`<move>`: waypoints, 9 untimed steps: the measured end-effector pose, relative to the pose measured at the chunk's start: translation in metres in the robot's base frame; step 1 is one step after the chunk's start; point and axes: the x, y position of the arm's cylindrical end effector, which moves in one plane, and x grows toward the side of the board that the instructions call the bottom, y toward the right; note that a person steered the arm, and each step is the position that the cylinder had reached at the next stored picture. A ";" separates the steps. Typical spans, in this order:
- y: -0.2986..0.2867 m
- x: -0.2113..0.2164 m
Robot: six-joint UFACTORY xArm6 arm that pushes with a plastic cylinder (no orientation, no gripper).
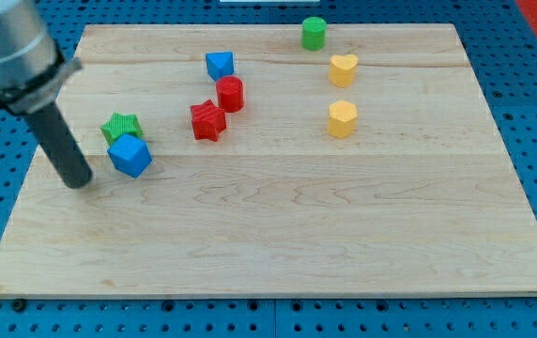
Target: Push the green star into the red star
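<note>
My tip [79, 181] down on the board [278, 244], just left of the blue cube [130, 155], apart from it. No fingers to open or close (plain rod). Green star [120, 126] touching the cube's upper edge. Red star [208, 121] well to the right, beside the red cylinder [230, 94]. Farther right, near the top: green cylinder [314, 33].

Green star [120, 126] left of red star [208, 121]
</note>
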 end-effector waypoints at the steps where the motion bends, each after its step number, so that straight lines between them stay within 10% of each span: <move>1: -0.027 -0.040; 3: 0.081 -0.047; 7: 0.067 -0.096; 9: 0.098 -0.050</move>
